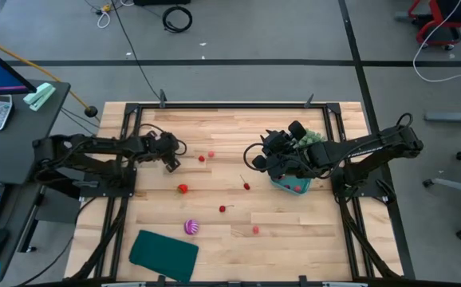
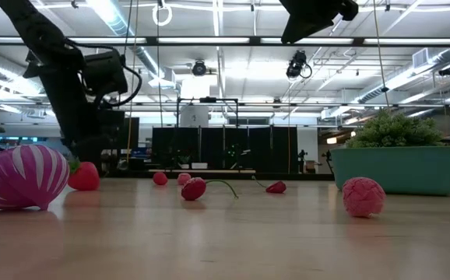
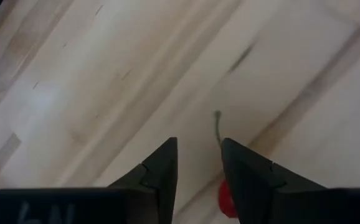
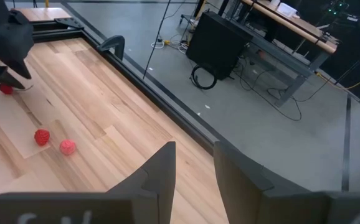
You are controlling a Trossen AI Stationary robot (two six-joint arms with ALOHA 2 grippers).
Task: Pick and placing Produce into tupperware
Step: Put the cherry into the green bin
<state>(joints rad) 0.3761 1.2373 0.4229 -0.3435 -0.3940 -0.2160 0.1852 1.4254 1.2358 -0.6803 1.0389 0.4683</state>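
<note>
Sorting step mid-run, judged from layout: most produce loose on the wooden table [image 1: 214, 183], pick phase in hand for left arm.

Teal tupperware tub [image 1: 293, 186] directly under right arm's wrist, green bushy clump [image 1: 314, 137] just behind it; a couple of red pieces apparently in the tub, hard to confirm. Dark teal flat sheet [image 1: 163, 253] well apart from both grippers, near table's front edge.

Purple-and-pink striped ball [image 1: 191, 227] between the sheet and left gripper's side, untouched. Red strawberry [image 1: 183, 189] near left gripper, toward table's middle. Pink raspberry-like fruit [image 2: 363, 196] loose, below right gripper's zone.

Left gripper [image 1: 171, 162] low over table, fingers parted a little, nothing between them; small red cherry [image 3: 226, 198] with green stem just beside one fingertip, partly hidden behind it, not pinched. Touching or not, cannot tell.

Right gripper [image 4: 192, 168] raised and tilted out toward the room, fingers slightly spread, holding nothing.

Next move likely needs: shift left gripper sideways to centre cherry in the gap, drop, close gently; small round piece may roll or squirt out. Then carry across to tub.

Other tiny red cherries [image 1: 246, 186] scattered between the two grippers.
</note>
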